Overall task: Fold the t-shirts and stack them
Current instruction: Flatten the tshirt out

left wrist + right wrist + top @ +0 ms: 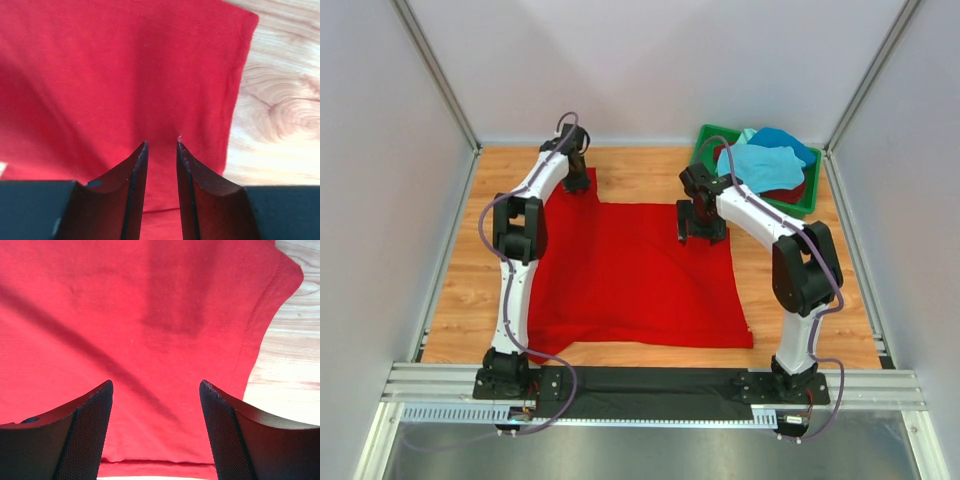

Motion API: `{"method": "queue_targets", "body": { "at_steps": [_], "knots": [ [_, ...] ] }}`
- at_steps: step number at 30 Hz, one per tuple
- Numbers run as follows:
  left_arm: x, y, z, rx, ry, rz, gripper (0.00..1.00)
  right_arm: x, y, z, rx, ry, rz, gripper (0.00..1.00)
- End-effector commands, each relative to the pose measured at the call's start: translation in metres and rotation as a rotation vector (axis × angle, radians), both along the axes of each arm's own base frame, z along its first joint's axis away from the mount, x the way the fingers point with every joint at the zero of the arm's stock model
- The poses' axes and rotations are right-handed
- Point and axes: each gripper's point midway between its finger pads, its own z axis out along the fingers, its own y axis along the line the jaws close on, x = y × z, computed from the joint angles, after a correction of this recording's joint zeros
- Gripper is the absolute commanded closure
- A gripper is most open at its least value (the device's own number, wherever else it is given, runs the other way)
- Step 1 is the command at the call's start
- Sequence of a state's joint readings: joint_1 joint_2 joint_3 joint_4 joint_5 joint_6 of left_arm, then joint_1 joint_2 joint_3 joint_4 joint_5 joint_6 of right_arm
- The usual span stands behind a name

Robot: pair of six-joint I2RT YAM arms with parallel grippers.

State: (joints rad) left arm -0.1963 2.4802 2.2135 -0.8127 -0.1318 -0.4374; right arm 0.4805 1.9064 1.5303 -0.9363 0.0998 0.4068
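Bright red t-shirt (630, 275) lies spread flat mid-frame on the wooden surface (460, 290). Left claw (162, 145), narrowly parted, sits over its upper-left sleeve. Right claw (156, 385), spread wide, is over its upper-right corner, gripping nothing.

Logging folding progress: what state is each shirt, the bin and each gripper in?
red t-shirt: spread flat, unfolded.
green bin: upright, heaped.
turquoise t-shirt: crumpled atop the bin's heap.
blue t-shirt: crumpled in the bin.
dark red t-shirt: in the bin, mostly buried.
left gripper: narrowly open above red cloth, empty.
right gripper: wide open above red cloth, empty.
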Motion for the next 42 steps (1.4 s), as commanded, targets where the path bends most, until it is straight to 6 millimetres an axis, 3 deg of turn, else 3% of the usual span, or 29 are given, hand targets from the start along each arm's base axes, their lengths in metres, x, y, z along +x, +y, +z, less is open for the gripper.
{"method": "queue_targets", "body": {
  "at_steps": [1,3,4,5,7,9,10,11,13,14,15,16,17,20,21,22,24,25,27,28,31,37,40,42],
  "knots": [
    [0.002,-0.021,-0.001,-0.092,0.013,0.001,0.63,0.013,0.001,0.017,0.049,-0.075,-0.021,0.28],
    [-0.001,-0.051,-0.011,-0.166,0.04,-0.097,0.63,0.015,0.002,0.012,0.05,-0.063,-0.025,0.28],
    [0.006,-0.062,-0.004,-0.185,0.016,-0.137,0.63,0.017,0.004,0.013,0.061,-0.061,-0.025,0.28],
    [0.003,-0.072,-0.011,-0.189,0.031,-0.175,0.63,0.018,0.005,0.011,0.062,-0.057,-0.024,0.28],
    [0.0,-0.08,-0.004,-0.173,0.031,-0.249,0.62,0.019,0.009,0.012,0.077,-0.053,-0.023,0.28],
    [0.004,-0.072,0.019,-0.128,-0.022,-0.254,0.61,0.021,0.01,0.011,0.079,-0.049,-0.024,0.28],
    [0.001,-0.067,0.021,-0.096,-0.027,-0.273,0.6,0.022,0.011,0.012,0.083,-0.05,-0.026,0.28],
    [0.005,-0.063,0.051,-0.079,-0.089,-0.275,0.59,0.022,0.011,0.012,0.082,-0.051,-0.026,0.28],
    [0.009,-0.05,0.078,-0.013,-0.146,-0.256,0.57,0.022,0.011,0.012,0.082,-0.051,-0.026,0.28],
    [0.007,-0.045,0.105,0.009,-0.19,-0.246,0.55,0.022,0.011,0.011,0.078,-0.051,-0.024,0.28],
    [0.006,-0.035,0.118,0.05,-0.208,-0.218,0.55,0.022,0.01,0.011,0.075,-0.047,-0.025,0.28],
    [0.003,-0.028,0.126,0.076,-0.214,-0.198,0.54,0.022,0.006,0.01,0.062,-0.047,-0.03,0.28],
    [-0.003,-0.02,0.147,0.096,-0.245,-0.17,0.54,0.021,0.005,0.009,0.05,-0.046,-0.025,0.28],
    [-0.026,0.005,0.164,0.186,-0.232,-0.105,0.52,0.018,-0.003,0.005,0.005,-0.038,-0.021,0.28],
    [-0.037,0.012,0.163,0.205,-0.203,-0.084,0.52,0.018,-0.006,0.004,-0.011,-0.037,-0.011,0.28],
    [-0.052,0.016,0.148,0.215,-0.148,-0.075,0.52,0.018,-0.009,0.002,-0.03,-0.033,-0.008,0.27],
    [-0.074,0.019,0.146,0.2,-0.109,-0.07,0.53,0.019,-0.013,0.0,-0.055,-0.032,0.0,0.27],
    [-0.094,0.025,0.122,0.22,-0.033,-0.074,0.53,0.019,-0.016,-0.001,-0.073,-0.031,0.0,0.27],
    [-0.11,0.029,0.116,0.204,-0.017,-0.069,0.54,0.019,-0.016,-0.006,-0.08,-0.022,0.003,0.27],
    [-0.125,0.036,0.097,0.185,0.039,-0.06,0.55,0.021,-0.015,-0.009,-0.081,-0.02,0.003,0.27],
    [-0.144,0.042,0.061,0.091,0.151,-0.018,0.56,0.024,-0.011,-0.018,-0.075,-0.006,-0.001,0.27],
    [-0.136,0.049,0.008,0.021,0.281,0.026,0.57,0.034,0.01,-0.035,-0.061,-0.018,0.004,0.27],
    [-0.127,0.062,-0.011,-0.028,0.331,0.087,0.58,0.036,0.026,-0.051,-0.038,0.016,0.009,0.27],
    [-0.123,0.077,-0.018,-0.051,0.348,0.142,0.59,0.043,0.042,-0.051,-0.01,0.009,0.024,0.27]
  ]
}}
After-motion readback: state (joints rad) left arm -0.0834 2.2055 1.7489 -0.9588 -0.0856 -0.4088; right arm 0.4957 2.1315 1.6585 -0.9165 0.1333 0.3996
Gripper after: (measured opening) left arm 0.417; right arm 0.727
